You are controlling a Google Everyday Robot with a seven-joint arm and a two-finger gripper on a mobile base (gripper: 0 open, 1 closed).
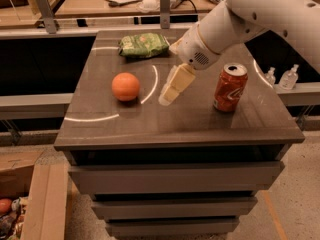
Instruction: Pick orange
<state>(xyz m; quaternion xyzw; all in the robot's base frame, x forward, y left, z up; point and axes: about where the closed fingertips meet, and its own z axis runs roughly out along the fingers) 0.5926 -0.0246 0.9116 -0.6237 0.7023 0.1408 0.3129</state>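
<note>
The orange is a smooth round fruit resting on the dark table top, left of centre. My gripper hangs from the white arm that reaches in from the upper right. It points down and left, well above the table. It is a short gap to the right of the orange and does not touch it. Nothing shows in the gripper.
A red soda can stands upright on the table, right of the gripper. A green snack bag lies at the back of the table. Two small clear bottles stand beyond the right edge. A cardboard box sits on the floor at lower left.
</note>
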